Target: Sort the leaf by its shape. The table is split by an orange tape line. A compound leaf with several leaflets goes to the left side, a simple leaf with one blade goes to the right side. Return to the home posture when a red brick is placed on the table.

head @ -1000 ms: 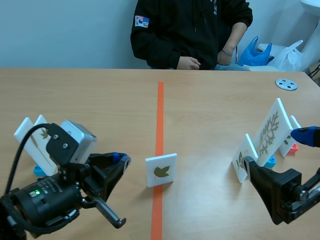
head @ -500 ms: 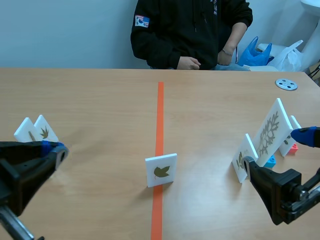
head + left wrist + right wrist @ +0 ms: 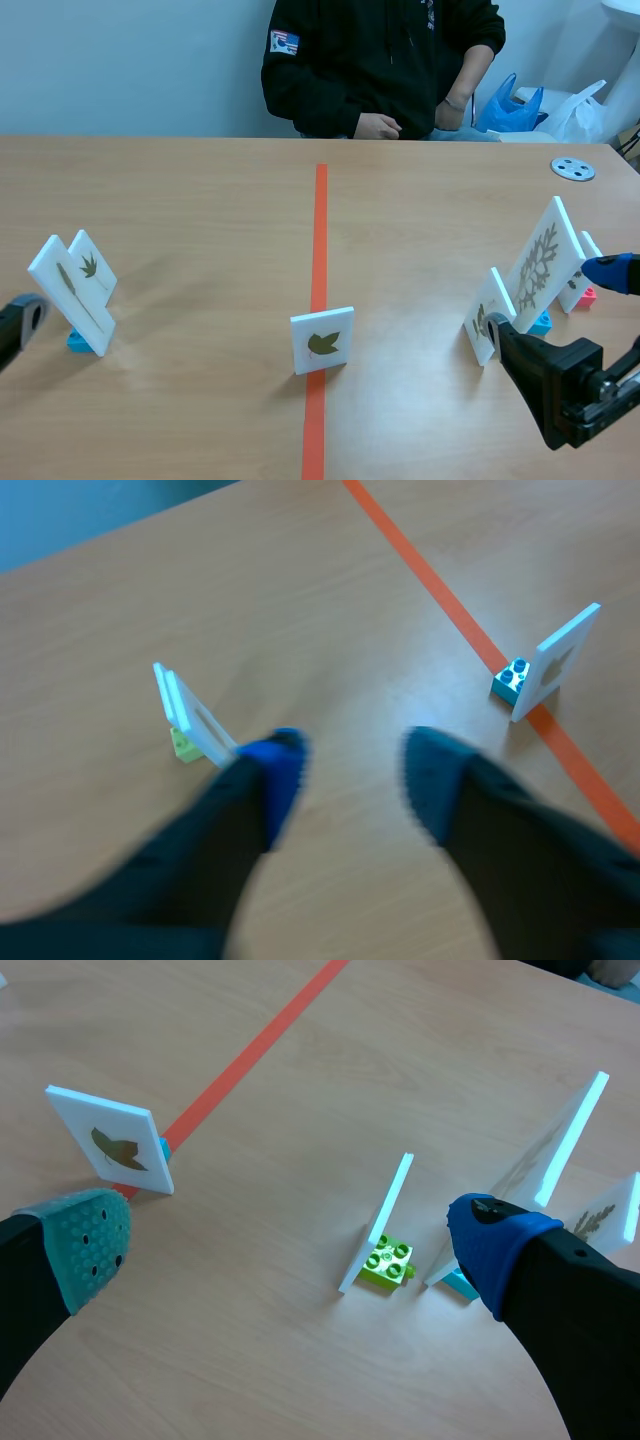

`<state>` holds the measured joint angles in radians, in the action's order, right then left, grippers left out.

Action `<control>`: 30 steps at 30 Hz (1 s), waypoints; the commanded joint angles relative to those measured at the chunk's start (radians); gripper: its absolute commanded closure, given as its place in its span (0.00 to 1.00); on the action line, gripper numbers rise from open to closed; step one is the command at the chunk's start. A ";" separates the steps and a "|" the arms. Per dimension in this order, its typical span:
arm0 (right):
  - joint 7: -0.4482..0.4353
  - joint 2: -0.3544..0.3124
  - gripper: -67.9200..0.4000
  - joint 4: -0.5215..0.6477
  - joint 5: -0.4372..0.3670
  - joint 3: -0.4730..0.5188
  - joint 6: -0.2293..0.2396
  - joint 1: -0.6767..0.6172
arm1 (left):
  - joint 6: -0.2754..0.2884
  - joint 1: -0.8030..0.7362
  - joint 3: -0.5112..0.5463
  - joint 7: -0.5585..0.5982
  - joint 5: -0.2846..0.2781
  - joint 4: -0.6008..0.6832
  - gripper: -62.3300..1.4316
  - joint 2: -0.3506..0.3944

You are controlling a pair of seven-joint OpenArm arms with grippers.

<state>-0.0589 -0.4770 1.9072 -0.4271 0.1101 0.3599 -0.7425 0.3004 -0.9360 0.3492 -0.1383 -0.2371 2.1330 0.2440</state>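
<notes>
Left pincer (image 3: 352, 752): spread apart, empty | right pincer (image 3: 290, 1218): spread wide, empty

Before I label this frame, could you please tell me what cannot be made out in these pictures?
Left gripper: blurred in the left wrist view; cut off by the edge in the scene view.
Card on the green brick: edge-on in the right wrist view, leaf hidden.
Rear right card: scene view, mostly behind the tall card.

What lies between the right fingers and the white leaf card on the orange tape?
Only bare wooden table, seen in the right wrist view.
</notes>
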 commanded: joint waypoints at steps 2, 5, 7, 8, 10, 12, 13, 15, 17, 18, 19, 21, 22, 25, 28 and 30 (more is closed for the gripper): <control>-0.014 -0.013 0.00 0.014 -0.003 0.013 0.000 0.014 | 0.011 0.009 -0.010 0.032 -0.011 -0.002 0.00 0.009; -0.015 -0.013 0.00 0.014 -0.003 0.013 0.000 0.014 | 0.046 0.008 -0.010 0.043 -0.011 -0.002 0.00 0.009; -0.015 -0.013 0.00 0.014 -0.003 0.013 0.000 0.014 | 0.083 0.008 -0.011 0.043 -0.011 -0.002 0.00 0.009; -0.015 -0.013 0.00 0.014 -0.003 0.013 0.000 0.014 | 0.093 0.008 -0.013 0.044 -0.011 -0.002 0.00 0.009; -0.015 -0.013 0.00 0.014 -0.003 0.013 0.000 0.014 | 0.122 0.011 -0.014 0.048 -0.011 -0.002 0.00 0.009; -0.015 -0.013 0.00 0.014 -0.003 0.013 0.000 0.014 | 0.161 0.023 -0.014 0.048 -0.014 -0.008 0.00 0.011; -0.014 -0.013 0.00 0.014 -0.003 0.013 0.000 0.014 | 0.171 0.029 -0.018 0.048 -0.014 -0.013 0.00 0.015; -0.014 -0.013 0.00 0.014 -0.003 0.013 0.000 0.014 | 0.172 0.047 -0.039 0.047 -0.014 -0.029 0.00 0.032; -0.015 -0.013 0.00 0.014 -0.003 0.013 0.000 0.014 | 0.176 0.071 -0.067 0.043 -0.014 -0.050 0.00 0.051; -0.015 -0.013 0.00 0.014 -0.003 0.013 0.000 0.014 | 0.177 0.085 -0.084 0.044 -0.014 -0.065 0.00 0.058; -0.014 -0.014 0.00 0.014 -0.003 0.013 0.000 0.014 | 0.179 0.101 -0.102 0.043 -0.013 -0.082 0.00 0.061; -0.014 -0.014 0.00 0.014 -0.003 0.013 0.000 0.014 | 0.183 0.136 -0.138 0.044 -0.013 -0.126 0.00 0.061; -0.014 -0.013 0.00 0.014 -0.003 0.013 0.000 0.014 | 0.183 0.157 -0.159 0.045 -0.013 -0.153 0.00 0.061; -0.014 -0.013 0.00 0.014 -0.003 0.013 0.000 0.014 | 0.183 0.225 -0.224 0.058 -0.013 -0.244 0.00 0.061; -0.014 -0.013 0.00 0.014 -0.003 0.013 0.000 0.014 | 0.183 0.302 -0.291 0.091 -0.003 -0.347 0.00 0.061; -0.014 -0.013 0.00 0.014 -0.003 0.013 0.000 0.014 | 0.183 0.354 -0.330 0.101 -0.002 -0.410 0.00 0.061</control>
<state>-0.0589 -0.4770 1.9072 -0.4274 0.1101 0.3599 -0.7425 0.4763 -0.5941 0.0166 -0.0532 -0.2291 1.7050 0.3073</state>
